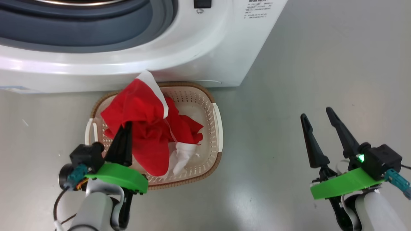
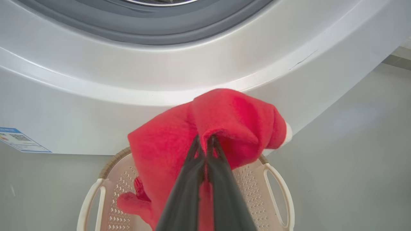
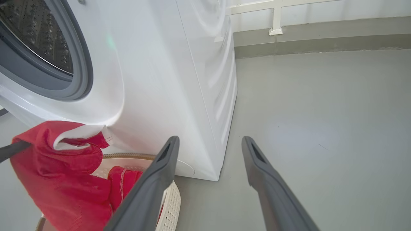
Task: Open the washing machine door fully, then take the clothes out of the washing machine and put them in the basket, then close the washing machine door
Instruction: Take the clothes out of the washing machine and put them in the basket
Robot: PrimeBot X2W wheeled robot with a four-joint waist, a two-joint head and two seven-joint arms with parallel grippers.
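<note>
The left jaws are pressed together on a fold of the red clothes (image 2: pixel 224 122) and hold them above the basket (image 1: pixel 215 128). The basket sits on the floor (image 1: pixel 321 80), just on the near side of the washing machine (image 1: pixel 192 54). The lower fabric and a white cuff reach down into the basket. The right jaws stand apart over the floor, well to the right of the basket. A blue-edged label sticker (image 2: pixel 20 140) low on the machine's left front and grey printed lines (image 1: pixel 257 9) near its right edge are too small to read.
</note>
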